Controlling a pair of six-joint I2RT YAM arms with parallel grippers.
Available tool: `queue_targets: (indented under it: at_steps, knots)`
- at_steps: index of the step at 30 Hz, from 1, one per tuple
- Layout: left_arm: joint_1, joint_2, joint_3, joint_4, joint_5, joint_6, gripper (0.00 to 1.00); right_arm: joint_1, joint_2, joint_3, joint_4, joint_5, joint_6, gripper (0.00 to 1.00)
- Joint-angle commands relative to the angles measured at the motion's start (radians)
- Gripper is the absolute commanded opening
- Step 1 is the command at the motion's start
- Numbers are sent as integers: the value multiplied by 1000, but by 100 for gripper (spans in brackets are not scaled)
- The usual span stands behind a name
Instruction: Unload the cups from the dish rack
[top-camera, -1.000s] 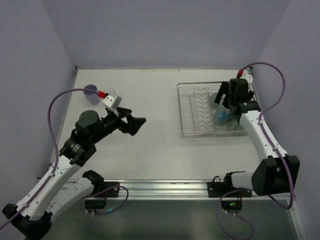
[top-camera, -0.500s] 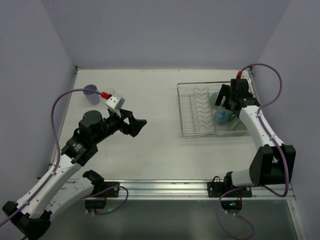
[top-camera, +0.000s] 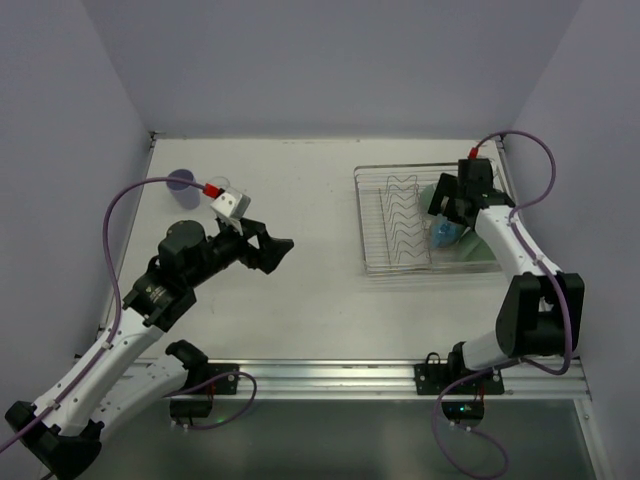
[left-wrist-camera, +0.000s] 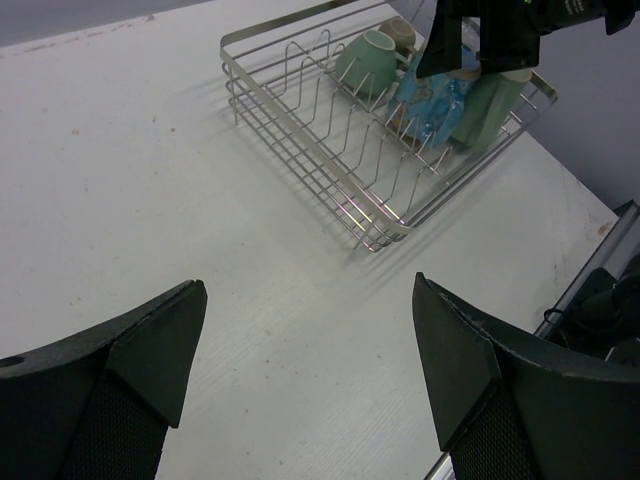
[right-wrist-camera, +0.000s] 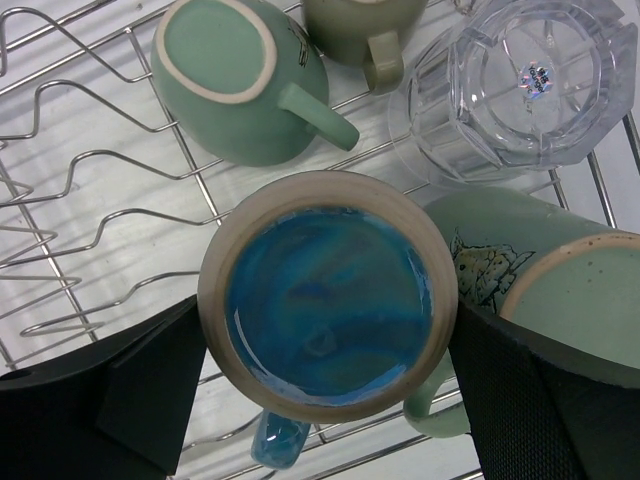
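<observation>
At left, we find one lavender cup (top-camera: 181, 181) already on the bench (top-camera: 300, 180); the left pincer (top-camera: 281, 256) hangs open and empty. Rightward, five cups (right-wrist-camera: 240, 90) are left in the dish rack (top-camera: 358, 215). There the open right pincer (top-camera: 446, 208) brackets the blue cup (right-wrist-camera: 328, 290), not yet gripping.

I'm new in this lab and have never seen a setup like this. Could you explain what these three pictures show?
Two robot arms are bolted to a table's near edge, each ending in a two-finger gripper. One picture looks down from above; the others come from cameras on the left and right wrists, the dark shapes being fingers. A wire rack holds a blue cup, a green mug, a glass and others; a lavender cup stands on the table, far left. The right gripper hangs open over the blue cup; the left gripper is open above the table. Nothing is held.
</observation>
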Motion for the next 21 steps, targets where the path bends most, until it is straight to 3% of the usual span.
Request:
queue_targets:
  at_steps: [1,17,21]
  knots:
    - [-5,1,3,28,9,16,89,-3,7,31,21,1,-13,99]
    - [-5,16,5,30,9,17,88,-1,69,48,78,30,-14,98]
    - [-3,19,5,33,9,16,86,-1,40,38,101,27,-13,80]
